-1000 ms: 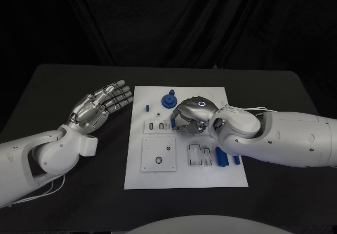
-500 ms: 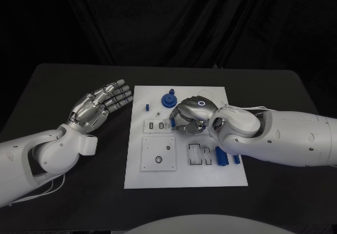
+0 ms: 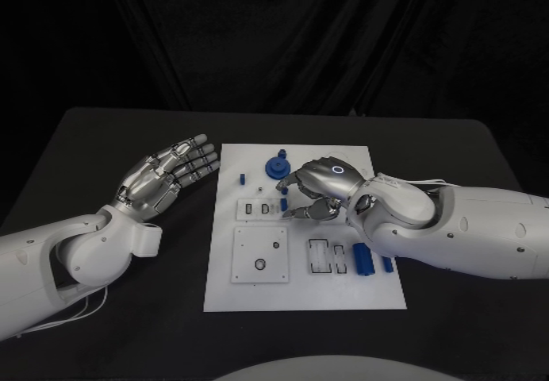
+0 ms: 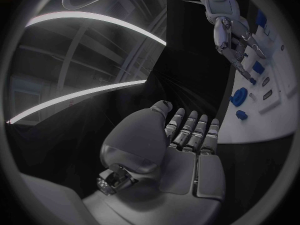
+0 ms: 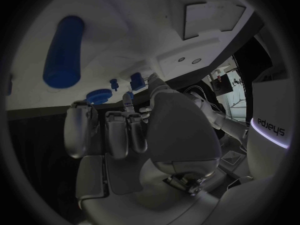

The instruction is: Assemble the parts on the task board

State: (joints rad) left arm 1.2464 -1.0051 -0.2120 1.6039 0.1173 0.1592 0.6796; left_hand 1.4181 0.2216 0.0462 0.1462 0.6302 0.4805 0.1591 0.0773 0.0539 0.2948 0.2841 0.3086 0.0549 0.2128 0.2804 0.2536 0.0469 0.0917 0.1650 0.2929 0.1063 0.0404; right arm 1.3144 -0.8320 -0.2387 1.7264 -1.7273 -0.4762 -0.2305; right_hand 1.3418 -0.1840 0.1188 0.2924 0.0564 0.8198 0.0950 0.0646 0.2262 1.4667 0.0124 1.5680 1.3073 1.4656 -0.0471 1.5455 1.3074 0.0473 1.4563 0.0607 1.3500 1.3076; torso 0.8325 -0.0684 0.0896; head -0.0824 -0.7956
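The white task board lies mid-table. My right hand hovers over its upper middle, thumb and finger apart and holding nothing, just above the small slotted block. In the left wrist view the same hand points its empty fingers down at the board. A round blue part stands near the board's far edge, with a small blue peg to its left. A blue cylinder lies by the right forearm. My left hand stays palm-up, fingers spread and holding nothing, left of the board.
A square white plate with a hole and a slotted frame sit on the board's near half. The right forearm covers the board's right edge. The right wrist view shows the blue cylinder and the round part.
The right hand's fingers have uncurled and drawn back a little from the slotted block, leaving a small blue piece there. The left hand has barely moved.
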